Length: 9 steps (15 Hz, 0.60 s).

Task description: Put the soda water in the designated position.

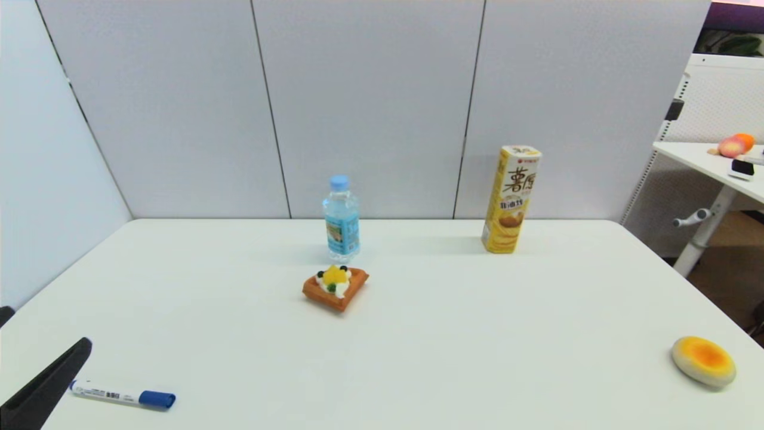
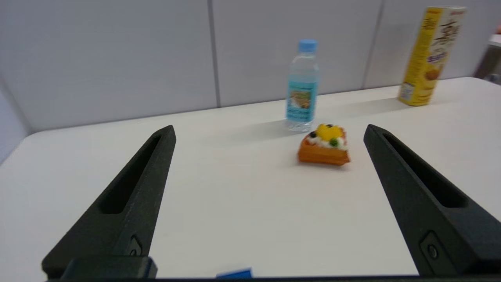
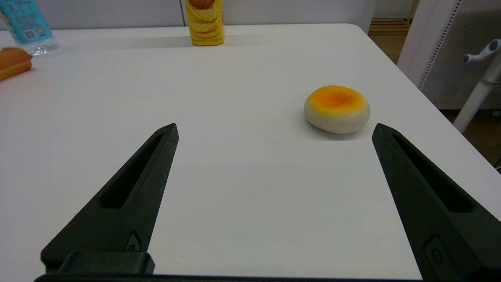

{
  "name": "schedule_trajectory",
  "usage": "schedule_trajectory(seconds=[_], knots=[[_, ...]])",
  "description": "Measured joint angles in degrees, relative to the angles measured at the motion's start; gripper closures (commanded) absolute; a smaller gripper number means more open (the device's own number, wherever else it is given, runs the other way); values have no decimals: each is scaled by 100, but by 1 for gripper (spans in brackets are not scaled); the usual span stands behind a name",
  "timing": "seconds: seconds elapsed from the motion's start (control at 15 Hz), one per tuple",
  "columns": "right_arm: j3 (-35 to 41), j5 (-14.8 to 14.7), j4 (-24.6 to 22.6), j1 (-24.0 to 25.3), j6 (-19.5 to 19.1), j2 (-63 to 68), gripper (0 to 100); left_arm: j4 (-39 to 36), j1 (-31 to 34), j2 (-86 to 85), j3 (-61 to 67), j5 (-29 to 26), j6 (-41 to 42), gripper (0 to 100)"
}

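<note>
The soda water (image 1: pixel 342 218), a small clear bottle with a light blue cap and label, stands upright at the back middle of the white table (image 1: pixel 477 334). It also shows in the left wrist view (image 2: pixel 302 86) and, cut off, in the right wrist view (image 3: pixel 25 23). My left gripper (image 2: pixel 270 128) is open and empty, well above the table's front left, far short of the bottle. One of its fingers (image 1: pixel 51 379) shows in the head view's bottom left corner. My right gripper (image 3: pixel 276 126) is open and empty near the front right. No mark for the designated position shows on the tabletop.
A toy waffle cake (image 1: pixel 335 288) lies right in front of the bottle. A tall yellow crisps canister (image 1: pixel 510 200) stands at the back right. A blue-capped marker (image 1: pixel 122 395) lies front left, a round yellow-topped bun (image 1: pixel 703 360) front right. Grey panels wall the back and left.
</note>
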Motion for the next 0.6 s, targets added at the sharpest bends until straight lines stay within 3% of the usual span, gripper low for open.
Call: schedule_trajectory(seconds=[0.27, 0.47, 0.6], knots=[[0, 0, 0, -2, 2, 0, 0, 616, 945, -1191, 221, 0, 10, 0], [0, 0, 0, -2, 0, 0, 0, 987, 1048, -1704, 534, 4, 201, 0], [0, 0, 0, -2, 0, 0, 0, 1660, 939, -2194, 573, 37, 211, 0]])
